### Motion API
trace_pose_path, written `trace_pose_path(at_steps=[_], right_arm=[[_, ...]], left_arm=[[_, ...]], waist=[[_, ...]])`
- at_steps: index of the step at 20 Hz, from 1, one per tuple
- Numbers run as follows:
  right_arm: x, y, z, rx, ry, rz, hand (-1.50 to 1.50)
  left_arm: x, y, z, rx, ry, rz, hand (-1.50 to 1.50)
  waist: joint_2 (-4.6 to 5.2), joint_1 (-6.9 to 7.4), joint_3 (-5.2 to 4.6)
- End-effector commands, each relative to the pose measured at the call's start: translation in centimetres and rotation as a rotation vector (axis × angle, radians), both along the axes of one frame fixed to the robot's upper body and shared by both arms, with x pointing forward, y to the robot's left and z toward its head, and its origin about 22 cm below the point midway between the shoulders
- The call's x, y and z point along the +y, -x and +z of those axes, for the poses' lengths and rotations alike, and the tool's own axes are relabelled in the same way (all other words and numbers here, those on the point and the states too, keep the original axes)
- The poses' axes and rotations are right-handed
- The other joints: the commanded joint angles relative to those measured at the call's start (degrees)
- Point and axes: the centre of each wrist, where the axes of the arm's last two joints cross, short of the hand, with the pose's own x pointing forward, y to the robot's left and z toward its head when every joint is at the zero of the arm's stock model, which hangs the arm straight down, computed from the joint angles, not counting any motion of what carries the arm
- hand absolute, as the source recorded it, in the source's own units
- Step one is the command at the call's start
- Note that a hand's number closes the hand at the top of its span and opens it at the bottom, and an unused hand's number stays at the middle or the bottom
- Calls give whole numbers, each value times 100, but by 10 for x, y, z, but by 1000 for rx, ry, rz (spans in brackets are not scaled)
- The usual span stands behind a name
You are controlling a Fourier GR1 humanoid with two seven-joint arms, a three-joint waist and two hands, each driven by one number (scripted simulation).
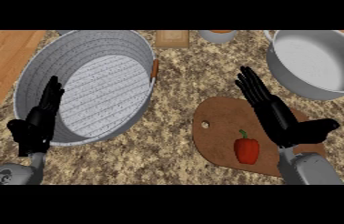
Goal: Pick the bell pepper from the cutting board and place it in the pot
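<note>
- Lying on the board (222, 127), the pepper (246, 149) is red with a green stem, near the board's lower middle part.
- Right hand (275, 116) hovers over the board just right of the pepper, fingers straight, thumb out, holding nothing.
- Left hand (39, 120) shows at the left edge, fingers up and relaxed, over the rim of the big grey pot (134, 45).
- Second pot (295, 84), white inside, sits at upper right, well apart from the pepper.
- Counter (174, 82) is speckled stone.
</note>
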Motion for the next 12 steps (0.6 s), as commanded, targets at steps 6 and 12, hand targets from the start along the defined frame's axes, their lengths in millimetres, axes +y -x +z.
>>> trace_pose_path(at_steps=[6, 12], right_arm=[[-18, 26, -37, 203, 369, -269, 150], [-25, 20, 4, -377, 398, -728, -150]], left_arm=[[-31, 21, -19, 245, 74, -251, 0], [-11, 37, -15, 316, 129, -228, 0]], waist=[[109, -491, -91], [-36, -852, -78]])
